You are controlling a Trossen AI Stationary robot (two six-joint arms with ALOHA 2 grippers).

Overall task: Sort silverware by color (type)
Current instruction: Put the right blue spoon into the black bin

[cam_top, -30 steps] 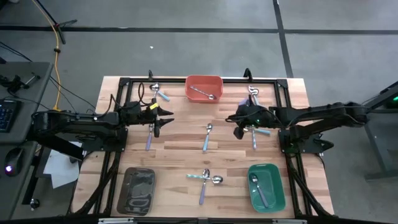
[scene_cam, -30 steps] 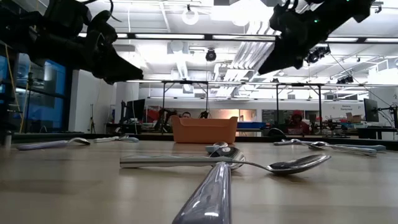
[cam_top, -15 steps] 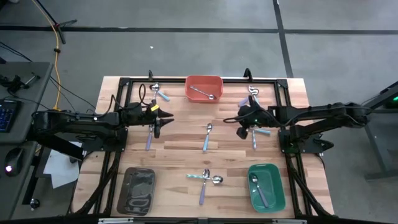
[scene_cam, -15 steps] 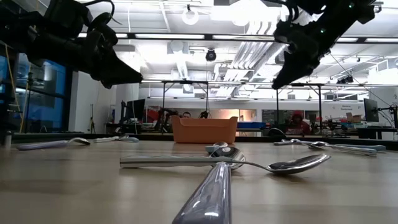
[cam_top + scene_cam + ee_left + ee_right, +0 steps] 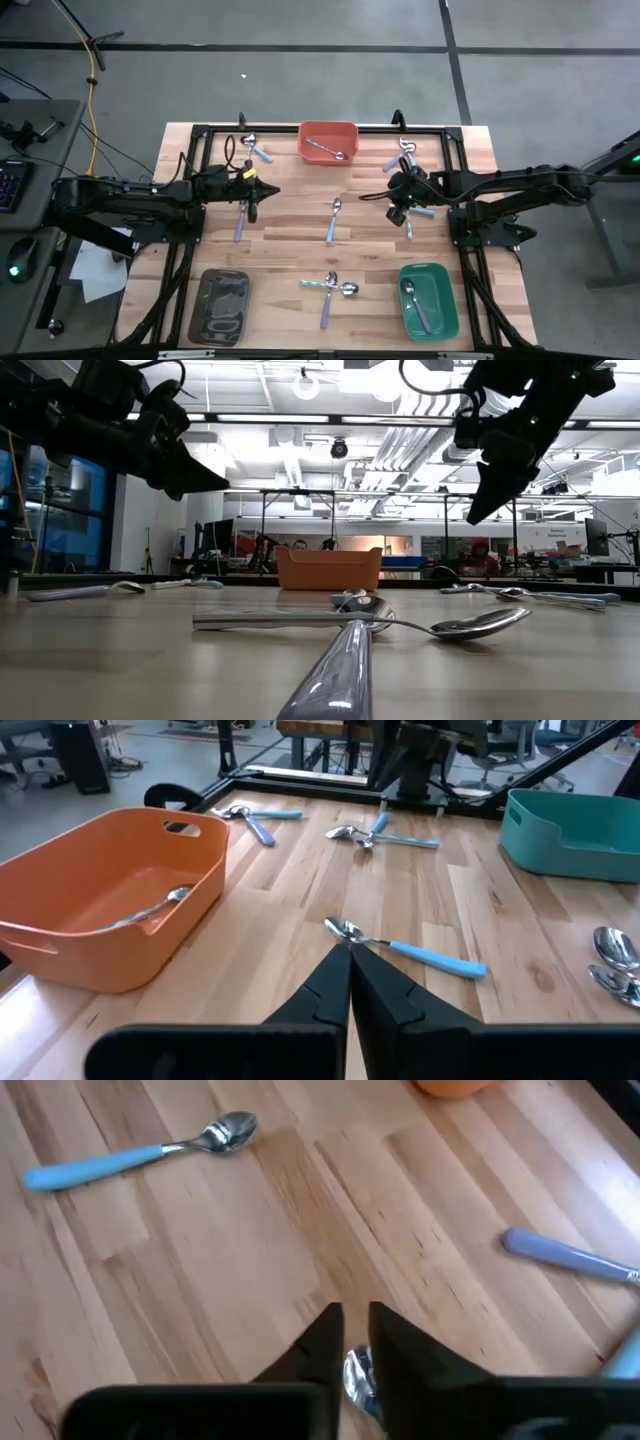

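Glossy metal spoons lie on the matt wooden table.

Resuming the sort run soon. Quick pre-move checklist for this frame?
1. Left tool shut and empty, above the table: ok.
2. Right tool over the spoons at the right side, fingers slightly parted: ok.
3. Right tool holding anything: cannot tell; a shiny spoon bowl shows just between its fingers.
4. Orange bin holds one silver spoon: ok.
5. Teal bin holds one blue spoon: ok.
6. Dark tray contents: cannot tell.
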